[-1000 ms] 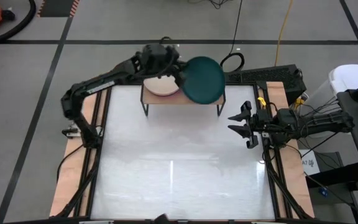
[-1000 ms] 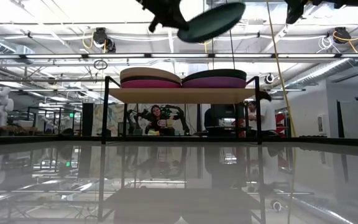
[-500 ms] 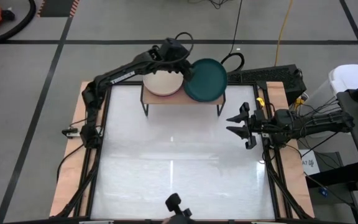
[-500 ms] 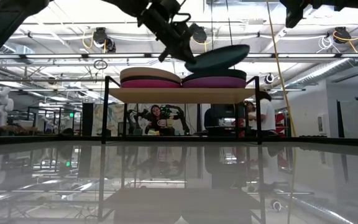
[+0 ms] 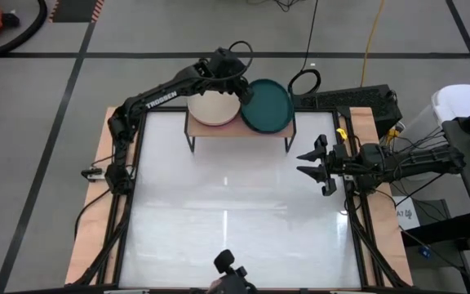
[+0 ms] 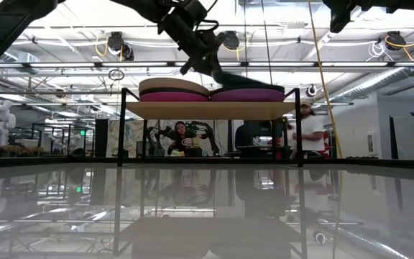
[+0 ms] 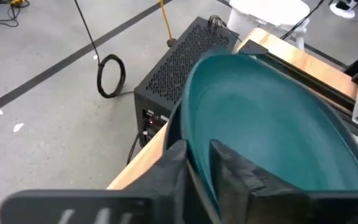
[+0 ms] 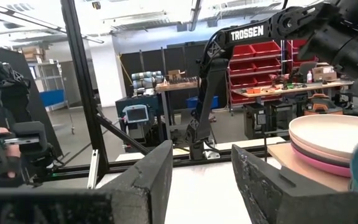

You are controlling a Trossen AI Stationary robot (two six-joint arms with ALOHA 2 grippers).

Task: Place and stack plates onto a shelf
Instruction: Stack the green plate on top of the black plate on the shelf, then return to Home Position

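A dark teal plate (image 5: 266, 104) lies on top of the right stack on the light-wood shelf (image 5: 239, 131). In the low view its thin dark edge (image 6: 249, 86) rests on a purple plate (image 6: 254, 94). The left stack (image 5: 213, 109) has a pale plate on top and a hot pink one (image 6: 172, 96) lower down. My left gripper (image 5: 239, 91) reaches over the shelf between the two stacks and is shut on the teal plate (image 7: 272, 137). My right gripper (image 5: 315, 163) waits open near the table's right edge, above the tabletop. My left gripper pinches the teal plate's rim (image 7: 194, 146) on the side next to the left stack. One finger (image 7: 241, 174) is inside the dish and the other (image 7: 169, 171) is outside under the rim. The fingers slant down from the table's left. The plate lies almost level on the purple plate.
A black perforated box (image 7: 185, 59) and a coiled cable (image 5: 304, 82) sit on the floor behind the shelf. People (image 6: 182, 137) stand in the room beyond. The white tabletop (image 5: 235, 212) stretches in front of the shelf. A dark object (image 5: 228, 268) pokes in at the near edge.
My left gripper has moved down and toward the far edge, still holding the teal plate. The plate was held tilted above the shelf a second ago. It has now come down level onto the right stack. My right arm has kept still.
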